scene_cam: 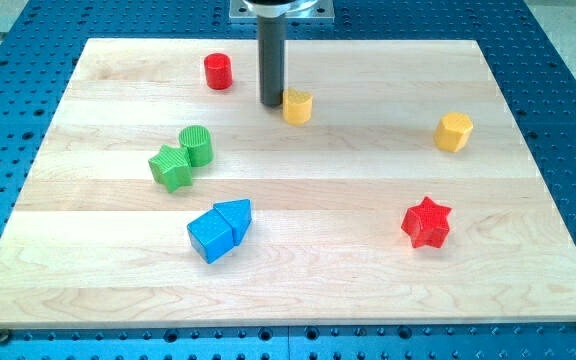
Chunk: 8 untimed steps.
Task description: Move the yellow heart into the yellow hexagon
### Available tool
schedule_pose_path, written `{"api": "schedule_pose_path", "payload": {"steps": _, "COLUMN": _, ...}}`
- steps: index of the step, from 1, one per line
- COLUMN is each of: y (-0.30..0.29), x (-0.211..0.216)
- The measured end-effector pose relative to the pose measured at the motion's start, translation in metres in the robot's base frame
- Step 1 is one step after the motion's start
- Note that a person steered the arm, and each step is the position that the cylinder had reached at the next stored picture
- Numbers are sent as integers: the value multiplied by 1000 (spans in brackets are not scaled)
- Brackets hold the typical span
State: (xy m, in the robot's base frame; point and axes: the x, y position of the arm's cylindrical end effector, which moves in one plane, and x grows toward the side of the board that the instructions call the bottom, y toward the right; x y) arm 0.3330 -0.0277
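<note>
One rod, no pincer to open or close | my tip [272, 103] touching heart's [297, 105] left | hexagon [454, 131] far right | light, rigid, slides easily; push left face.

Rod [272, 60]: straight, dark grey, cylindrical, smooth.
Tip [272, 103]: blunt, flat-ended.
Mount [280, 10]: pale metal plate at rod's 12 o'clock.
</note>
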Motion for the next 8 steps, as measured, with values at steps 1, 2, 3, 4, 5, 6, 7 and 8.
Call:
{"api": "schedule_pose_path", "payload": {"steps": 1, "y": 62, "x": 36}}
{"api": "schedule_pose_path", "payload": {"steps": 2, "y": 131, "x": 47}}
{"api": "schedule_pose_path", "payload": {"steps": 3, "y": 160, "x": 43}}
{"api": "schedule_pose_path", "payload": {"steps": 4, "y": 115, "x": 27}}
{"api": "schedule_pose_path", "payload": {"steps": 5, "y": 135, "x": -6}}
{"api": "schedule_pose_path", "payload": {"steps": 6, "y": 196, "x": -10}}
{"api": "schedule_pose_path", "payload": {"steps": 7, "y": 235, "x": -7}}
{"api": "schedule_pose_path", "payload": {"steps": 8, "y": 258, "x": 4}}
